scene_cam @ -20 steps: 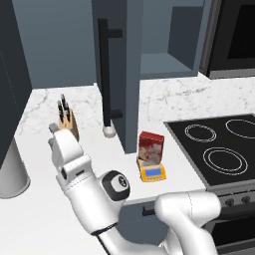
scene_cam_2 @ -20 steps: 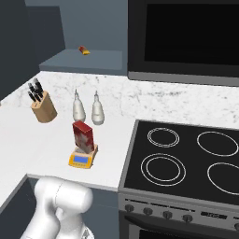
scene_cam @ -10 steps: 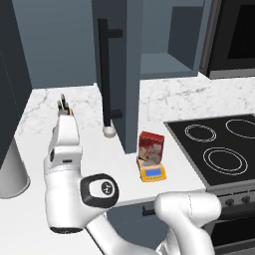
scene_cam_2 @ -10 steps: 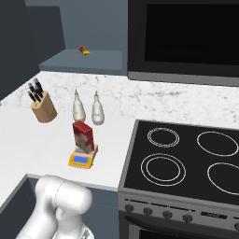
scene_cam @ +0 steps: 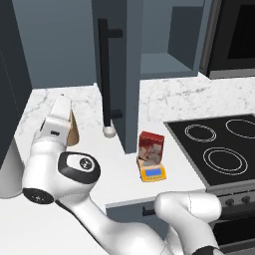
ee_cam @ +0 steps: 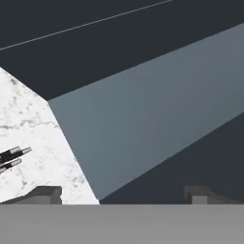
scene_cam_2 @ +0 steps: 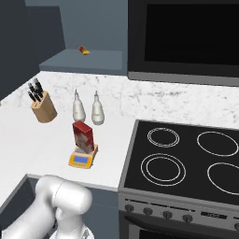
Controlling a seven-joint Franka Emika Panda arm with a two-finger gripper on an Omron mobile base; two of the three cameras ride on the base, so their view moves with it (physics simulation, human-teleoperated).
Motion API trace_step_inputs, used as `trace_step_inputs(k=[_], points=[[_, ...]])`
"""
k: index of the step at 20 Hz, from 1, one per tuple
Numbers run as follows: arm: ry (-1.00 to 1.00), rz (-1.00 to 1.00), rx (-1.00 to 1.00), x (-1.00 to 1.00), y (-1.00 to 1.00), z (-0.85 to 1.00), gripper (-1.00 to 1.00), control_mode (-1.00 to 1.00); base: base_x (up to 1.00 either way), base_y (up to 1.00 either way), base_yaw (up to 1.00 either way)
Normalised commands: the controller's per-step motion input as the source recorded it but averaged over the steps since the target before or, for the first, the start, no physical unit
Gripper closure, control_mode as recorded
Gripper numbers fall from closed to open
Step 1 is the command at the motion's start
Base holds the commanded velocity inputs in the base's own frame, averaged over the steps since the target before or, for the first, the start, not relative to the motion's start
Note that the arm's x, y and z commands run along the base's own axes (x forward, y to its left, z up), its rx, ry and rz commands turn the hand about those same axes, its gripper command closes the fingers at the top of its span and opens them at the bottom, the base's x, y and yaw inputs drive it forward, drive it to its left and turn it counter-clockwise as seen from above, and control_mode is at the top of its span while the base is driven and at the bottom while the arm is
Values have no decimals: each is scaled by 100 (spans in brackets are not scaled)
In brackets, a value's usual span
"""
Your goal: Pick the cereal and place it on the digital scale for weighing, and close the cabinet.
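The red cereal [scene_cam: 151, 148] box stands upright on the orange digital scale [scene_cam: 152, 172], on the counter left of the stove; from the right base view the cereal [scene_cam_2: 84, 136] covers the plate of the scale [scene_cam_2: 82, 159]. The slate-grey cabinet door [scene_cam: 130, 69] hangs open, its black bar handle [scene_cam: 103, 74] facing me. My arm [scene_cam: 62, 169] is bent at the left, its hand raised in front of the knife block, well apart from the cereal. My gripper [ee_cam: 123, 194] is open with nothing between its fingers; it faces the counter's back corner and wall.
A wooden knife block [scene_cam_2: 43, 109] and two pale bottles [scene_cam_2: 78, 110] stand at the back of the counter. A small red-yellow item [scene_cam_2: 83, 50] lies on the open cabinet's shelf. The black stove [scene_cam_2: 186, 158] sits to the right, with a dark oven [scene_cam_2: 186, 32] above it.
The arm has swung up and back at the left, so the hand now sits higher, in front of the knife block. The cereal, the scale and the cabinet door have not moved.
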Motion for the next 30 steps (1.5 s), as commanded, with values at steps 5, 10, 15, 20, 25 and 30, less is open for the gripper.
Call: trace_step_inputs(k=[5,10,15,20,25,30], points=[[6,0,1,15,-21,0,-100,-100,0,0,0],[2,0,7,2,-63,0,-100,-100,0,0,0],[1,0,9,-6,-57,5,-100,-100,0,0,0],[-11,-2,16,-41,-80,27,-100,-100,0,0,0],[-14,-2,21,-36,-90,48,-100,-100,0,0,0],[-2,0,30,-1,-100,54,-100,-100,0,0,0]])
